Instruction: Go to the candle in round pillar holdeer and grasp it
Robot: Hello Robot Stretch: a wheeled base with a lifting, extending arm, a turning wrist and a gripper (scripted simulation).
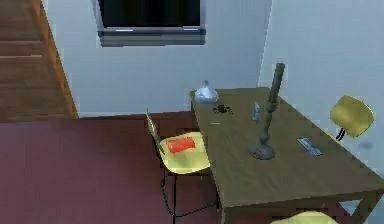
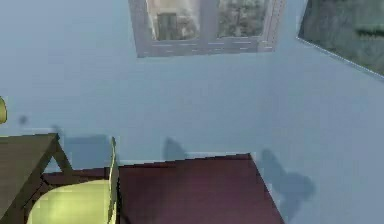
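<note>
A brown table carries a tall dark candle, which stands upright in its round-footed holder near the table's middle. A yellow chair at the table's edge on the forward view's left bears a red object. A pale rounded object sits at the table's far corner on that side. The claw's state cannot be told.

In the dining corner: 1 wooden table, 3 yellow chairs, 1 tall candle in its holder, 1 glass jug, 1 small bottle — and 1 red item.
</note>
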